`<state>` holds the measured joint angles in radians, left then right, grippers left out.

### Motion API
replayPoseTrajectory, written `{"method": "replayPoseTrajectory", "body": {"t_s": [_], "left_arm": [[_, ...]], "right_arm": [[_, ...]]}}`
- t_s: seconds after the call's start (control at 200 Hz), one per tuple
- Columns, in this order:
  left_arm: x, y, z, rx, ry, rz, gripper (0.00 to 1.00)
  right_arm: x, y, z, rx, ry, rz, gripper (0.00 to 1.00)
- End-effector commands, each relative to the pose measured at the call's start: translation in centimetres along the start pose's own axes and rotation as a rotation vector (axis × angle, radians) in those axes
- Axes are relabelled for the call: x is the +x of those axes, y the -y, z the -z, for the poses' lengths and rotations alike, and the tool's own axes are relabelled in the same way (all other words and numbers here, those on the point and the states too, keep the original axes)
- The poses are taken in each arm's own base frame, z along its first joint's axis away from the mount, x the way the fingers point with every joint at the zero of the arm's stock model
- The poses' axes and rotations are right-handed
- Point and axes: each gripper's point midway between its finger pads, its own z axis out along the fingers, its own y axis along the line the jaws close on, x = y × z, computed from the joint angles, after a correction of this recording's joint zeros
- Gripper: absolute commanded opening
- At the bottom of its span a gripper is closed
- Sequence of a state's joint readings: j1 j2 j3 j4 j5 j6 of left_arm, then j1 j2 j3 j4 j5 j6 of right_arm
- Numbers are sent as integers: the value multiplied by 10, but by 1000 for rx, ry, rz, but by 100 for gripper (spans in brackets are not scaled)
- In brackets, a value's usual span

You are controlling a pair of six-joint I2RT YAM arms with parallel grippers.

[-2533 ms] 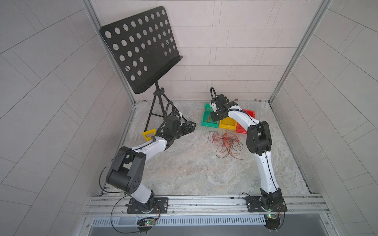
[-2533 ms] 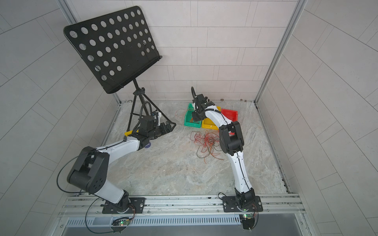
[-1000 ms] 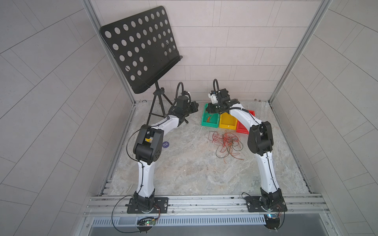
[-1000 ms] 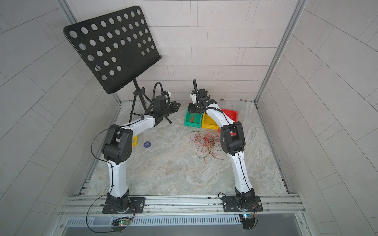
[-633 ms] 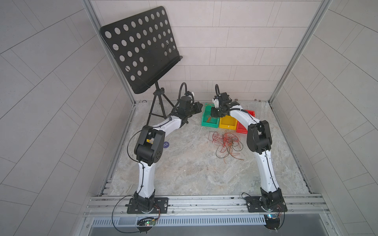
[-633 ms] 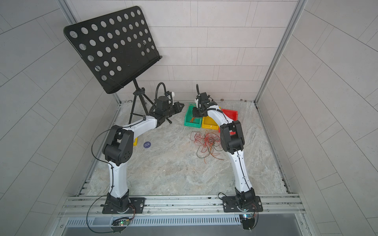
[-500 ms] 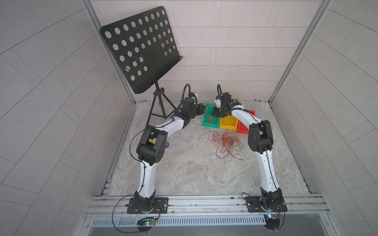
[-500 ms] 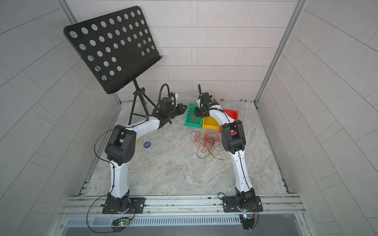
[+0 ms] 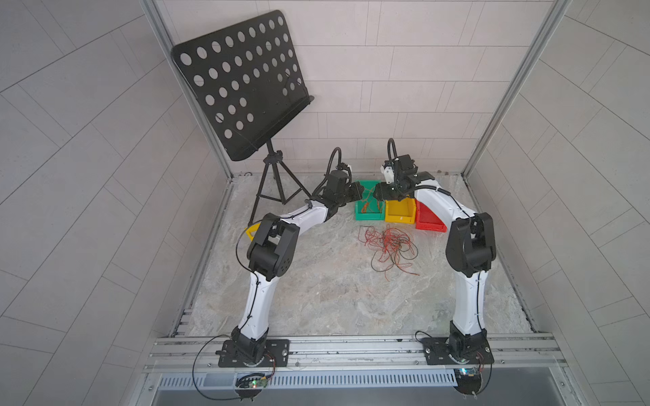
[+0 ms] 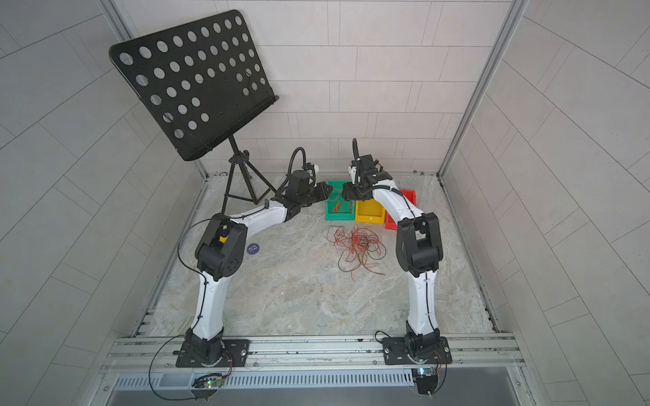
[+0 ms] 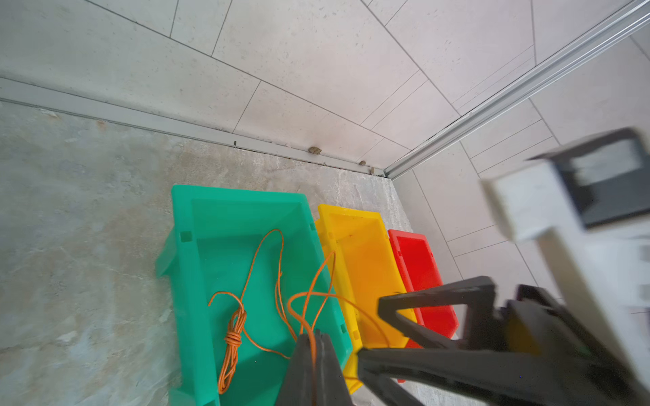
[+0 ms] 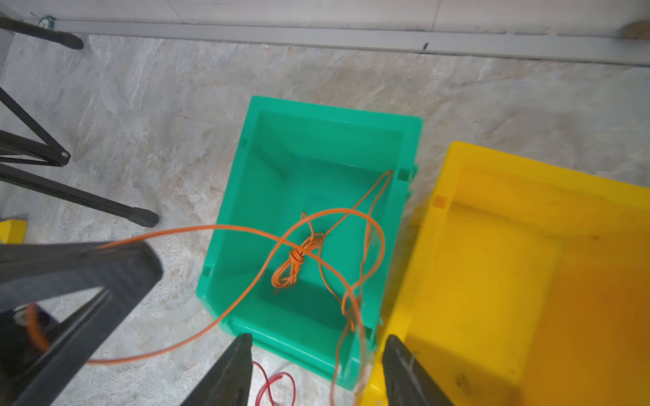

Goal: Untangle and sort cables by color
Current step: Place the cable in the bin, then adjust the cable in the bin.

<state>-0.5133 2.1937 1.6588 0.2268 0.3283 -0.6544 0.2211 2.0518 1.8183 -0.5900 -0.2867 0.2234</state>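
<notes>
Over the green bin [image 12: 334, 109] at the back of the table [image 9: 316, 298], the orange cable [image 12: 295, 253] lies mostly inside; a small knotted coil rests on the floor of the bin, and loose loops rise from it and cross the near wall; the yellow bin [image 12: 492, 158] stands just beside the green one, with the red bin [image 11: 415, 267] next in the row; the pile of cables [image 9: 388, 246], red, orange and black, sits on the table in front of the 3 bins, well apart from both grippers. The cable looks very light, thin and springy; it probably holds its curl, slides between smooth pads and catches on a rim; a single free strand away from the knot seems the best place to pinch, since pulling at the coil would likely tighten it. Both arms reach forward with elbows raised, and their wrists meet almost tip to tip above the green bin in both top views; the left gripper [image 11: 314, 341] is pressed together with 1 strand of the orange cable pinched in it; the right gripper [image 12: 318, 341] has its jaws apart and holds nothing, though a blurred strand hangs in the gap, and I cannot tell whether it touches a jaw.
</notes>
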Motion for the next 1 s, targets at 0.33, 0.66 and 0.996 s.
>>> {"method": "replayPoseTrajectory", "body": {"t_s": [0.33,0.66,0.996], "left_arm": [[25,-19,-39,-229,-6,-97,0],[46,-48,-68,-383,-64,-158,3],[45,-75,-51,-487,-93,-226,13]], "right_arm": [[8,36,58,88,62,-8,67],[15,42,65,98,65,-18,67],[26,53,63,138,43,-20,67]]}}
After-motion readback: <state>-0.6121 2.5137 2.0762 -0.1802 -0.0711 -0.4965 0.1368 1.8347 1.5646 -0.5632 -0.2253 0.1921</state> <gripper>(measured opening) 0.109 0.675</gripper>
